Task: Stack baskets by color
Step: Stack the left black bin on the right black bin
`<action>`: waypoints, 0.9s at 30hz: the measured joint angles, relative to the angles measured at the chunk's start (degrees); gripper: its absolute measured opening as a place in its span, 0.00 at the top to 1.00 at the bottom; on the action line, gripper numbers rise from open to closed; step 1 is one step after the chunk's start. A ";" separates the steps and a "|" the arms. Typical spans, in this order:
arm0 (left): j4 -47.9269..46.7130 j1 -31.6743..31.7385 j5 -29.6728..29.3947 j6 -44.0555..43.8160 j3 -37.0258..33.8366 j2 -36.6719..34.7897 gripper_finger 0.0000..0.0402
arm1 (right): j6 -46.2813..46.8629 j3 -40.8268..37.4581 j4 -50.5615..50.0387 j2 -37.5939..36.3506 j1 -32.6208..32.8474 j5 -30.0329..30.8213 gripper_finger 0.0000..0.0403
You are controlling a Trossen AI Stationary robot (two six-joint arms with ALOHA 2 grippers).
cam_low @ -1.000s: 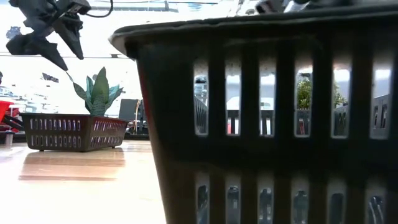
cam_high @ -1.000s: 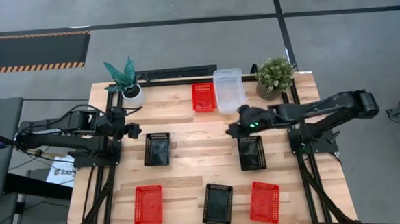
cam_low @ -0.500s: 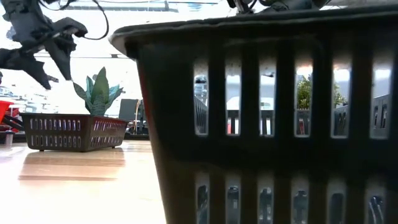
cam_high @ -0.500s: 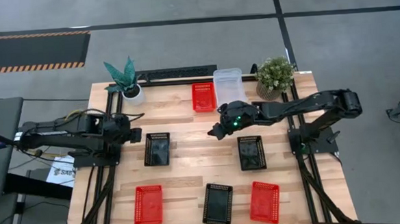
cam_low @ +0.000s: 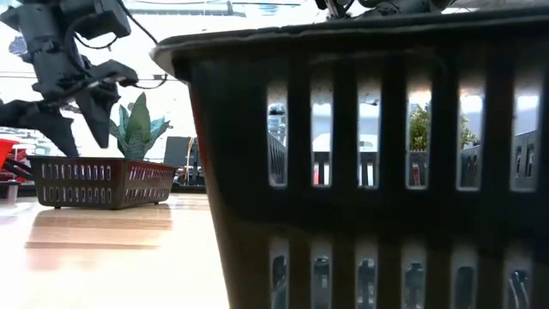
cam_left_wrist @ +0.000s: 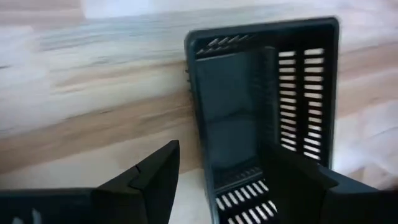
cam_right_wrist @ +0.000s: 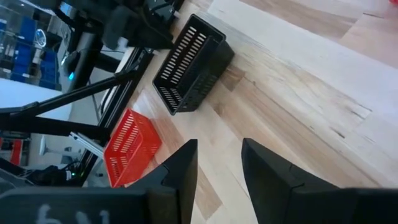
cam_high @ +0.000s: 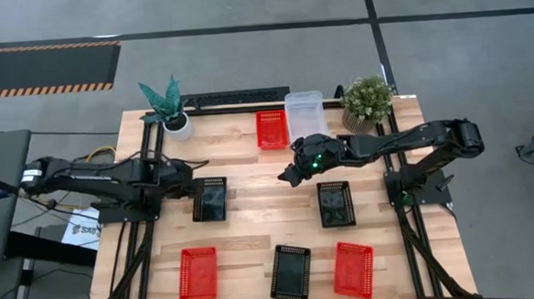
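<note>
Black mesh plastic basket (cam_high: 209,199) is approached by the wide-spread left gripper (cam_high: 185,183); the empty right gripper (cam_high: 287,177), fingers parted, is held above bare wood.

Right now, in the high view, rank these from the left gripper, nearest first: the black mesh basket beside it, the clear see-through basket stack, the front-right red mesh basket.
1. Black mesh basket, just beside the left gripper.
2. Clear see-through basket stack, back, right of centre.
3. Red mesh basket, front right.

Red mesh baskets (cam_high: 271,129); black mesh baskets (cam_high: 209,199); clear basket (cam_high: 306,118).
</note>
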 joint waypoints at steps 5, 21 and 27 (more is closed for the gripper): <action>3.72 -0.04 -0.30 -0.40 -0.24 7.76 0.48 | -0.85 0.00 -0.04 0.00 0.00 0.01 0.64; 57.78 0.30 7.43 -1.28 0.47 31.88 0.48 | -2.61 -0.04 -7.89 3.92 -0.22 0.40 0.65; 64.00 0.46 9.64 0.45 3.51 39.42 0.48 | -9.09 0.04 -8.96 4.98 -0.59 0.27 0.65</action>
